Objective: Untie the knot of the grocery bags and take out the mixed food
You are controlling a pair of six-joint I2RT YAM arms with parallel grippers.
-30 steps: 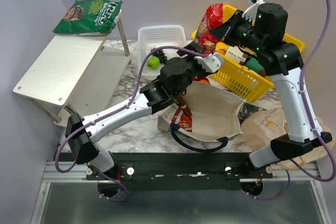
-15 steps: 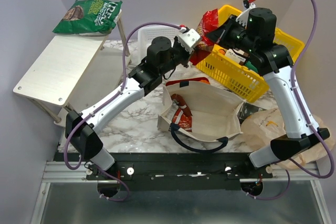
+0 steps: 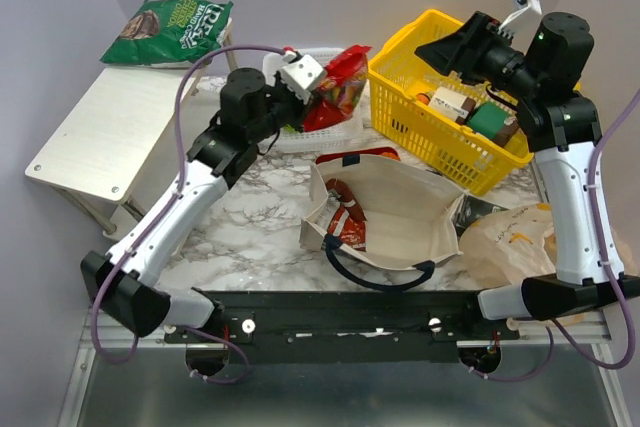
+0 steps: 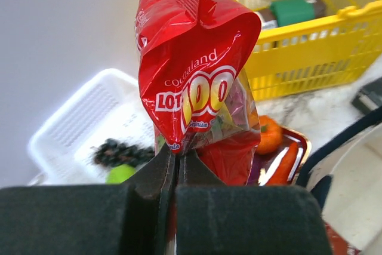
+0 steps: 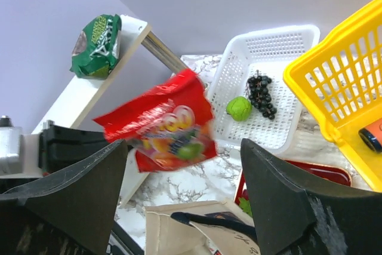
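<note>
White tray (image 5: 276, 45) holds grapes (image 5: 261, 95), apple (image 5: 239, 108); left pincer (image 4: 177, 159) grips red packet (image 4: 197, 82).

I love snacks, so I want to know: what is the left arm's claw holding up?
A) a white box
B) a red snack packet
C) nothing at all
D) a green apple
B: the left gripper is pinched shut on the bottom edge of the red snack packet, while the green apple lies in the white basket.
</note>
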